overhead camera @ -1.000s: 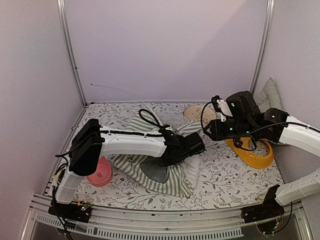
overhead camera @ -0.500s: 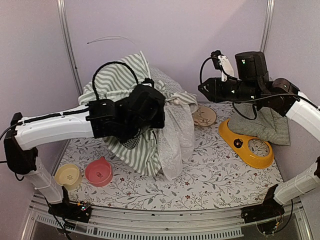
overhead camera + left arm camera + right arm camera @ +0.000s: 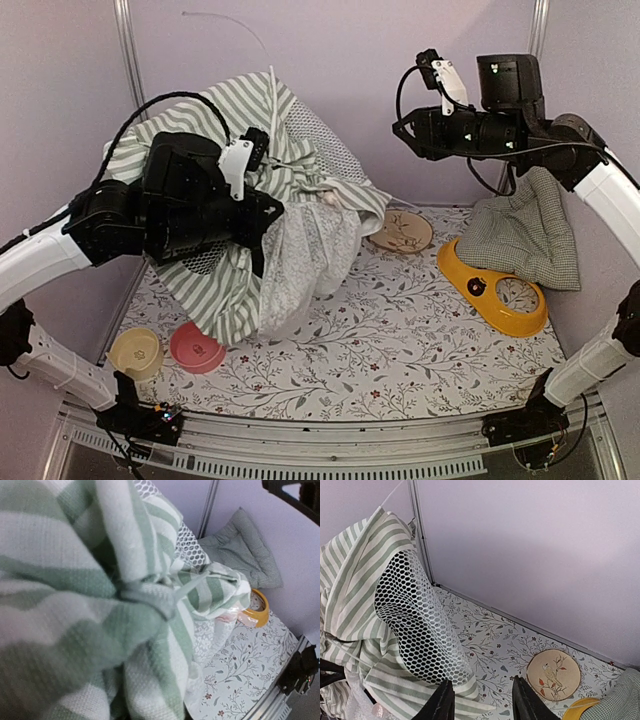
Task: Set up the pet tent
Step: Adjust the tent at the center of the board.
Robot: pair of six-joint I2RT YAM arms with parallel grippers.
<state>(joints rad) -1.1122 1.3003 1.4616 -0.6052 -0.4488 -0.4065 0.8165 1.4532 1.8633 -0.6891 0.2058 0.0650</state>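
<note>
While the left claw [image 3: 268, 214], its grip hidden, has swung the pet tent [image 3: 225, 112] leftward, the right claw [image 3: 481, 682] gapes empty.

Pet tent [image 3: 215, 110]: green-and-white stripes, white lace. Right of it: green-white checked cushion [image 3: 522, 235], yellow dish [image 3: 462, 277]. Below it: pink bowl [image 3: 197, 347].

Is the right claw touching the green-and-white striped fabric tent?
Apart. The top view shows bare wall between the right claw and the green-and-white striped fabric tent.

Left arm [image 3: 35, 262] and right arm [image 3: 618, 192]: white tubular links, bulky black joints, looping black cables [image 3: 150, 101]; right tool [image 3: 481, 685] has dark tapered fingers [image 3: 442, 705].
</note>
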